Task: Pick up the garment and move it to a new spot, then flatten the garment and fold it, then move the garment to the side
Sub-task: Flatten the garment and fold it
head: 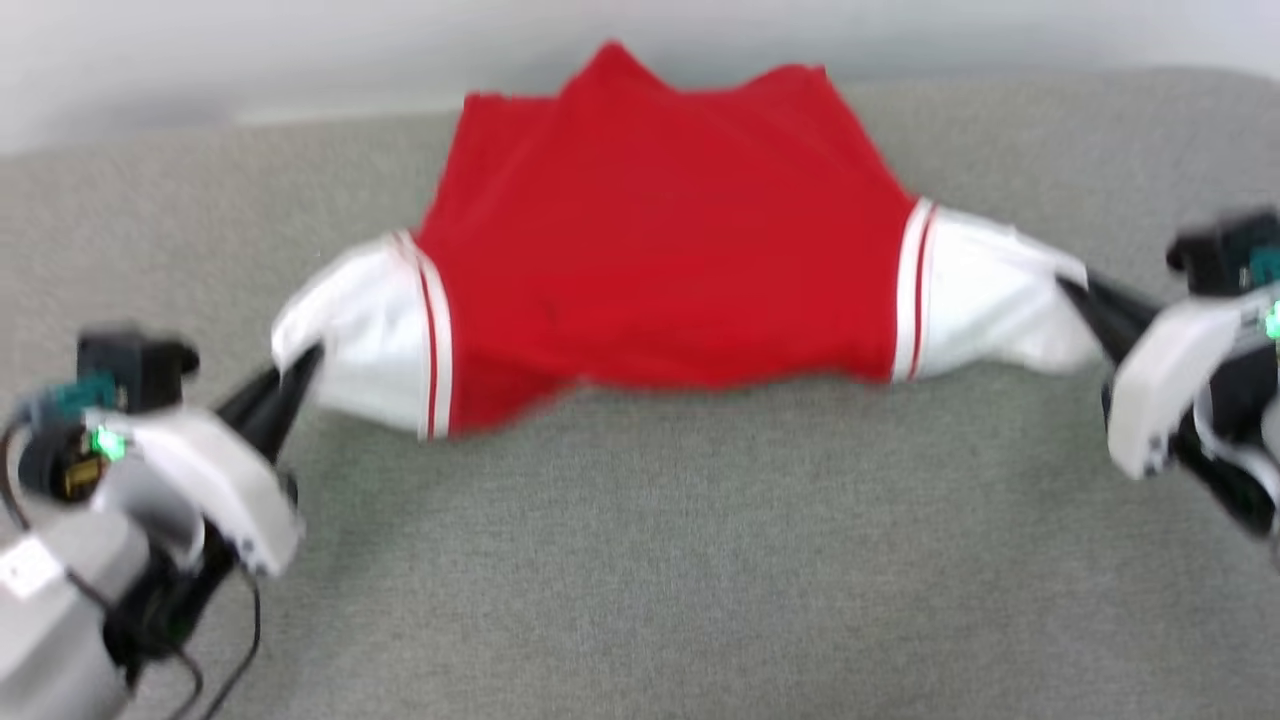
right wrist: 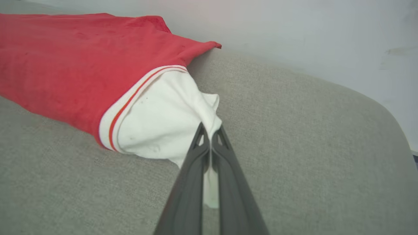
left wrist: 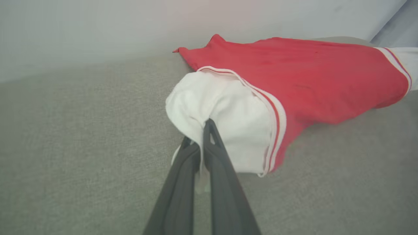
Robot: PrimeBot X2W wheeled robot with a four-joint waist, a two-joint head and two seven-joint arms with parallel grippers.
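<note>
The garment is a red shirt with white sleeves, stretched sideways across the grey surface with its plain red side up. At the lower left, my left gripper is shut on the edge of the left white sleeve. In the left wrist view the left gripper pinches a fold of that cloth. My right gripper is shut on the right white sleeve at the far right. Seen from the right wrist, the right gripper has white cloth hanging between its fingers. The body sags between the two grips.
A grey fabric surface spreads in front of the shirt. Its back edge meets a pale wall just behind the garment. In the right wrist view the surface curves off at its rounded right end.
</note>
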